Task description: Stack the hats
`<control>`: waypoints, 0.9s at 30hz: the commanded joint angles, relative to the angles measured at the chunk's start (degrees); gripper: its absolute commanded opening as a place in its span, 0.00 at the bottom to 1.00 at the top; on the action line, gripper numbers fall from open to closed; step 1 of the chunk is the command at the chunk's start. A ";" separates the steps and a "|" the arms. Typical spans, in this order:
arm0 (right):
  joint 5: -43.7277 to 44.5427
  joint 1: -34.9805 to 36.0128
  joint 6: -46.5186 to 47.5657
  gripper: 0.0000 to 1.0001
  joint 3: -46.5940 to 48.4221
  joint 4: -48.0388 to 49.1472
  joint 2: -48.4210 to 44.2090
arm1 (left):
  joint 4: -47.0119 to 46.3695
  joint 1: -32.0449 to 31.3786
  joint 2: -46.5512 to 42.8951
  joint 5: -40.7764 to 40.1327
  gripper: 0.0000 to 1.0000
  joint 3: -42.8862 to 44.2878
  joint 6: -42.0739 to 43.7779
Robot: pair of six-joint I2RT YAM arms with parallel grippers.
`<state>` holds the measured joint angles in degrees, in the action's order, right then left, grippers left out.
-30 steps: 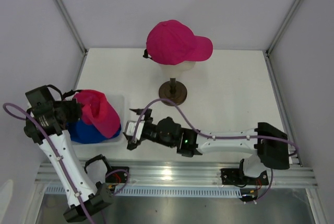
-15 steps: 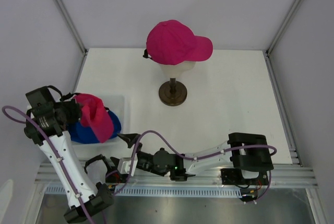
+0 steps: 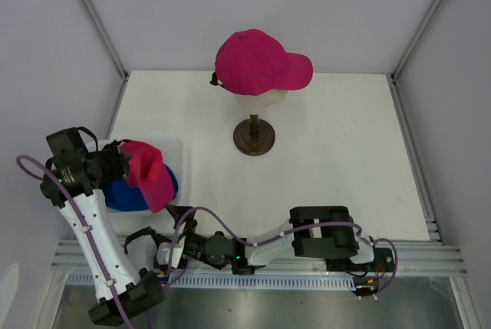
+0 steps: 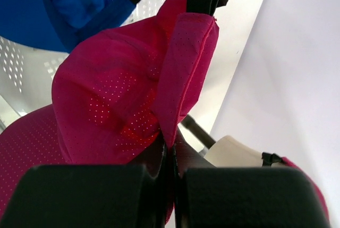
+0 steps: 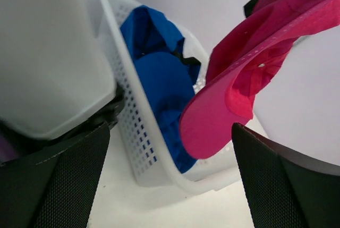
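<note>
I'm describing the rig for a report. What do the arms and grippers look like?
The left arm and right arm have white links, black joints and a looping purple cable each. The left gripper and right gripper are black; the right one's faces look finely textured.

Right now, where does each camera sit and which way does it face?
Top external: above and behind the bases, looking down on the table; left arm and right arm show, left claw shut on a pink cap.
Left wrist: on the left arm, looking along its claw into the pink cap, blue cap beyond.
Right wrist: low by the near edge, facing the white basket; the open right claw frames the view.
Shared: all three show both caps.
</note>
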<state>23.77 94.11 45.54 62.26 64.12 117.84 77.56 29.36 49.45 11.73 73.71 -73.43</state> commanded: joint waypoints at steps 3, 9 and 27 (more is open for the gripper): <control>6.81 -1.64 2.45 0.99 6.82 6.54 2.83 | 10.07 -2.82 -0.76 4.71 0.01 -1.11 -1.89; 8.84 -3.57 3.33 0.92 10.59 8.83 5.11 | 11.12 -4.23 -0.50 4.97 0.01 -1.03 -1.81; 12.71 -8.50 -0.19 0.00 13.69 7.50 7.41 | 11.74 -6.07 1.35 7.43 0.01 2.05 -0.84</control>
<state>35.00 86.21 46.52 75.33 67.59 125.49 77.54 24.05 51.03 16.25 72.97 -73.56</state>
